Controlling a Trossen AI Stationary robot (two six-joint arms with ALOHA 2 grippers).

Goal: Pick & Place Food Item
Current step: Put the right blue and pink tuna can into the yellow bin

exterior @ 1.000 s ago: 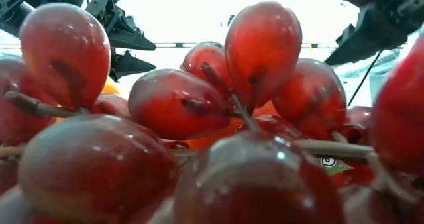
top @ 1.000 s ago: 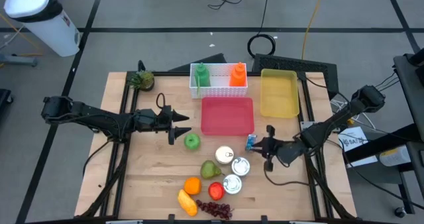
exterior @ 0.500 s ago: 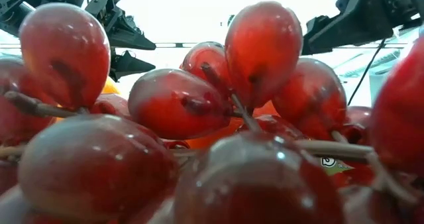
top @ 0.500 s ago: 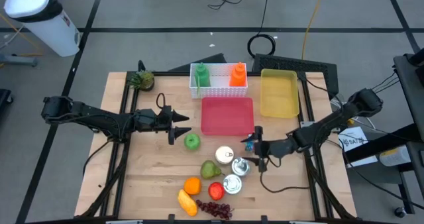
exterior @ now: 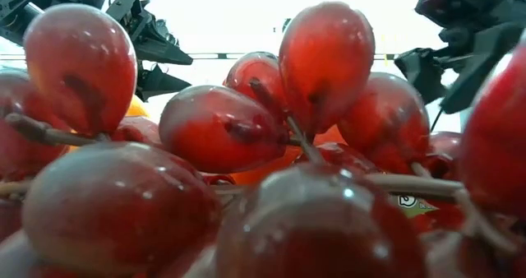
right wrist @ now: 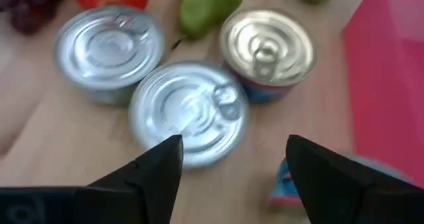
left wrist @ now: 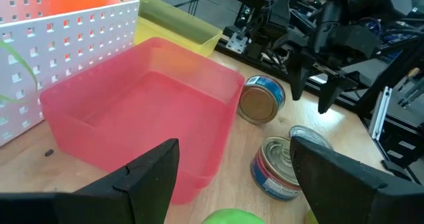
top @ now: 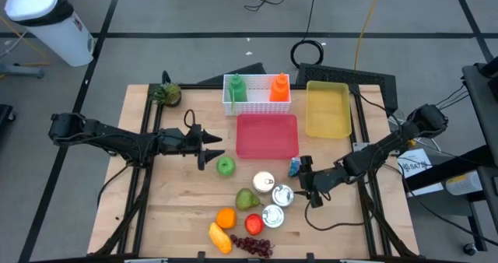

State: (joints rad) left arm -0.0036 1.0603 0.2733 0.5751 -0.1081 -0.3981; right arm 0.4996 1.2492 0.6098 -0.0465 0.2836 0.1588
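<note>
The right hand (top: 299,187) hangs wide open and empty just right of three cans (top: 274,195) on the surface (top: 179,216), with a small blue-labelled can on its side just beyond it. The left hand (top: 208,149), also open and empty, hovers just left of the green apple (top: 225,166), near the red tray (top: 267,135).

**Even Overhead Light, Blown-Out Background at Table Level**

Soft, even light falls from above on the pale wooden table (top: 171,216), leaving only faint shadows. At table height, a cluster of glossy red grapes (exterior: 222,130) crowds the lens, out of focus, against a washed-out white background. The right wrist view is motion-blurred; glare streaks the three round silver-topped cans (right wrist: 189,111).
</note>
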